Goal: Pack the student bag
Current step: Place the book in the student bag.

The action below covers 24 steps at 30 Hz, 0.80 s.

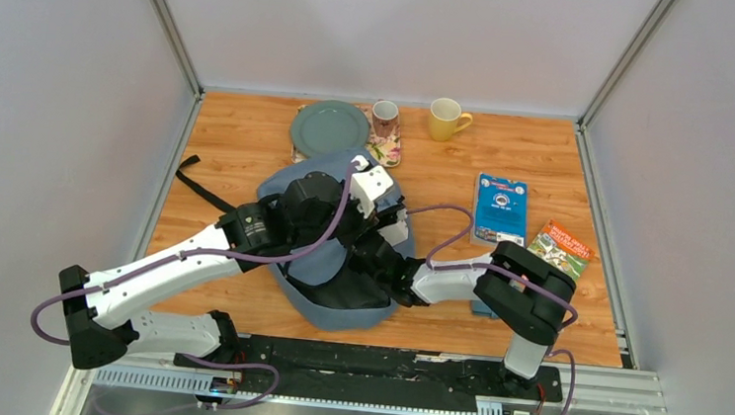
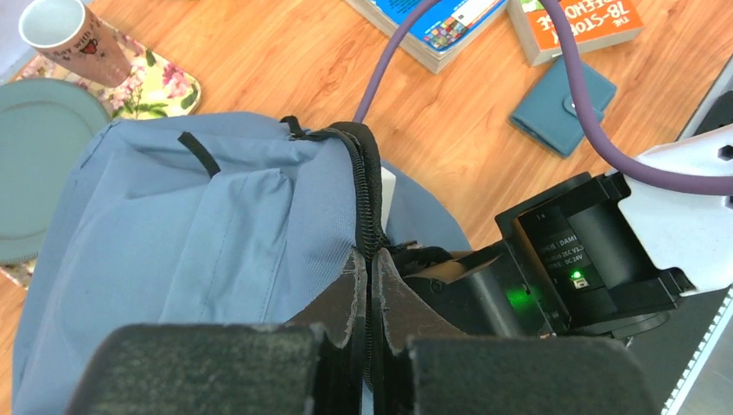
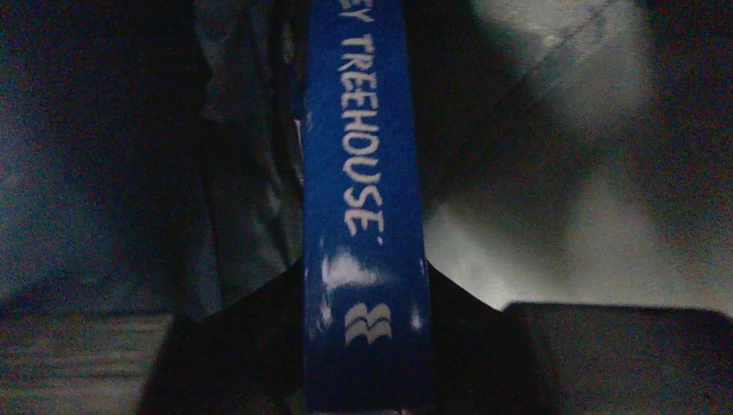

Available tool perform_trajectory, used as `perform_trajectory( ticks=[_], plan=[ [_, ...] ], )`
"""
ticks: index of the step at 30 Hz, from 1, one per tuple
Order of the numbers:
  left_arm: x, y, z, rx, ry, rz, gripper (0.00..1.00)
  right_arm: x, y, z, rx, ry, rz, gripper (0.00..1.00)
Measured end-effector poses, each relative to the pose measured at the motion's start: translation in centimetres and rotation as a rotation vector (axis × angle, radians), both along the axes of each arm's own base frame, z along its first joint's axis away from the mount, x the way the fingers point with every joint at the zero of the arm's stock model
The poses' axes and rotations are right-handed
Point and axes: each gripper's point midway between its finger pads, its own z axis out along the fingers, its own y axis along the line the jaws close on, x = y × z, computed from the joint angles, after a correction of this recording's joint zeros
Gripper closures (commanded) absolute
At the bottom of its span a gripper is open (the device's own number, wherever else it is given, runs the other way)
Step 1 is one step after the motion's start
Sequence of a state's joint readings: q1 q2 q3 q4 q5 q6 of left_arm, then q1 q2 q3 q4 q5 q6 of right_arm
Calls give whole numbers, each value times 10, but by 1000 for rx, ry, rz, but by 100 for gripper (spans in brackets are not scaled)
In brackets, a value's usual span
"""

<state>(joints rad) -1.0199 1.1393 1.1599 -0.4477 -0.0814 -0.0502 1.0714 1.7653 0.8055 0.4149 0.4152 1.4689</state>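
The student bag (image 1: 312, 263) is a grey-blue backpack lying on the wooden table in front of the arms; it fills about half of the left wrist view (image 2: 199, 225). My left gripper (image 2: 370, 259) is shut on the bag's black zipper edge (image 2: 366, 181) and holds the opening up. My right gripper (image 3: 367, 290) is inside the dark bag, letting go of a blue book (image 3: 363, 173) whose spine reads "TREEHOUSE". In the top view the right arm (image 1: 437, 277) reaches into the opening and its fingers are hidden by the bag.
A blue book (image 1: 500, 207) and an orange-green book (image 1: 561, 248) lie right of the bag, with a teal wallet (image 2: 562, 105) nearer. At the back are a green plate (image 1: 330, 128), a pinkish-brown mug (image 1: 384, 118) on a floral tray (image 1: 386, 151) and a yellow mug (image 1: 445, 118).
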Motion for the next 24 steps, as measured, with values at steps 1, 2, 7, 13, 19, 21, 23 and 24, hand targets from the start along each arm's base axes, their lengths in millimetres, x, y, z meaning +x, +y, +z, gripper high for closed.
perform_trajectory(
  ticks=[1, 2, 7, 13, 19, 21, 23, 24],
  plan=[
    [1, 1, -2, 5, 1, 5, 100, 0, 0, -6, 2, 9, -5, 52],
    [1, 2, -4, 9, 0, 9, 100, -1, -1, -10, 4, 20, -8, 49],
    [1, 7, -11, 18, -3, 25, 100, -18, -20, -32, -22, 66, 10, 38],
    [3, 9, -7, 0, -21, 41, 100, -38, -33, -25, -67, 112, 75, 37],
    [5, 10, -10, -2, -24, 56, 100, -51, -44, -28, -140, 160, 112, 60],
    [5, 10, -11, -4, -23, 56, 100, -50, -46, -29, -145, 163, 111, 65],
    [5, 9, -11, -5, -23, 55, 100, -48, -48, -31, -149, 172, 108, 67],
    [5, 9, -11, -5, -23, 55, 100, -46, -49, -33, -150, 176, 104, 69]
  ],
)
